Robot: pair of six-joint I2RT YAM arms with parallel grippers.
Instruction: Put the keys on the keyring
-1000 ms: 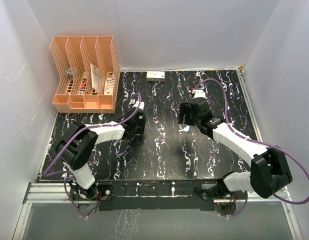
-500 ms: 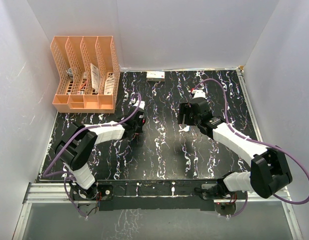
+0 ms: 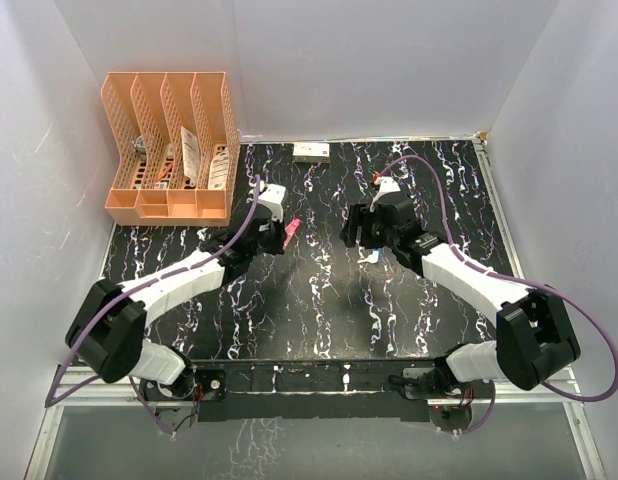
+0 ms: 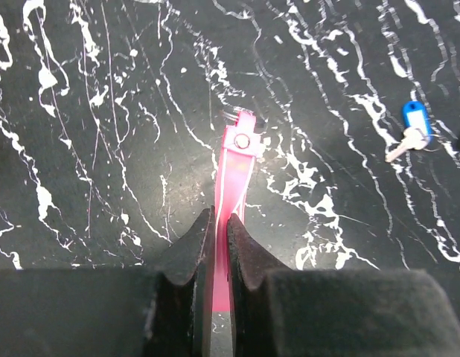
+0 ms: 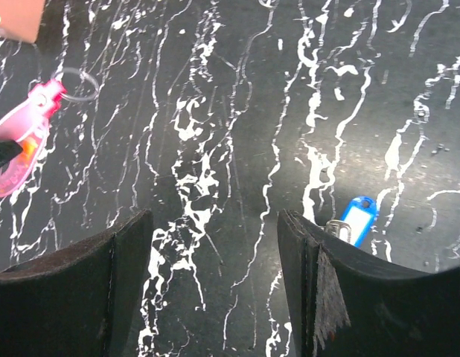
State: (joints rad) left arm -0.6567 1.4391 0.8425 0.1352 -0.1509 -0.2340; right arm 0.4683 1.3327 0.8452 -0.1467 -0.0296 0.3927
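The left hand [image 4: 221, 223] pinches the keyring [image 4: 236, 167] by the tail of its pink strap, jaws pressed tight on it. The ring [image 5: 75, 84] end sticks out free toward the right. The right hand [image 5: 215, 245] is spread and holds nothing. It hovers near the keys [image 4: 409, 134], which lie on the surface [image 4: 103, 111] right of the keyring, well apart from it.

The step looks like presenting the ring while the other hand comes over to it. To do it well, the left grip should sit on the tail only, leaving the ring clear, with the strap held level and steady. The right hand should probably move left to the ring end and grip it. The ring is tiny, so a centred, slow pinch matters.

The left wrist view shows the pinch itself and both keys, but the ring is only a faint glint there. The right wrist view shows the ring plainly. It also shows the blue key just beside one finger [image 5: 327, 282], which hides much of the silver one. From above, the hands face each other mid-surface, and the keys are too small to read.
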